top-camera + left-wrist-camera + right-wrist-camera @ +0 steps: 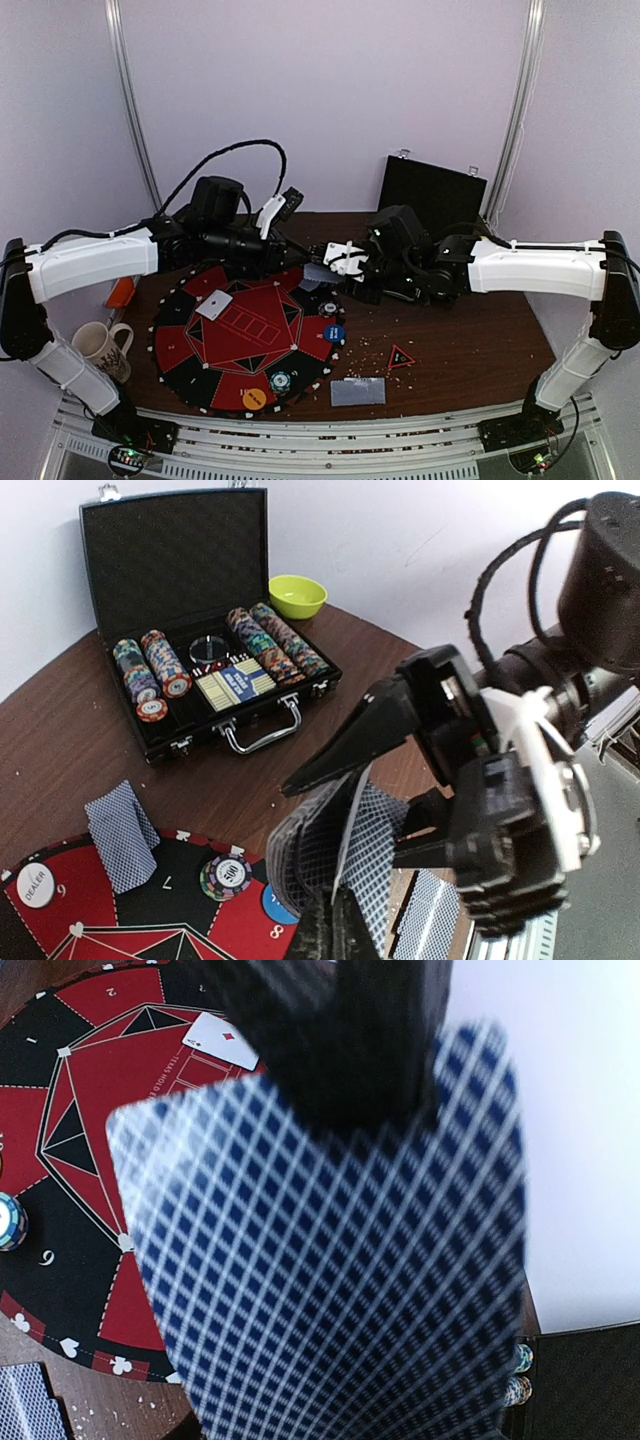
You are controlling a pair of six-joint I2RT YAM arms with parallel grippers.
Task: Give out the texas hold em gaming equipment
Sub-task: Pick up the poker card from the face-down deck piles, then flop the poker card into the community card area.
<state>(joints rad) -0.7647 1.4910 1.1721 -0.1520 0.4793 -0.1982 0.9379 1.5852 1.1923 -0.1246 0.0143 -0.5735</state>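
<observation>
While the half-open right claw holds the deck, the left claw clamps tight on one card.

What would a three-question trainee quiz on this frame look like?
1. True or false: the case stands open.
2. Which arm's jaws hold the deck? A left, B right.
3. How many face-up cards lie on the mat?
Key: 1 true; 2 B; 3 one.
</observation>
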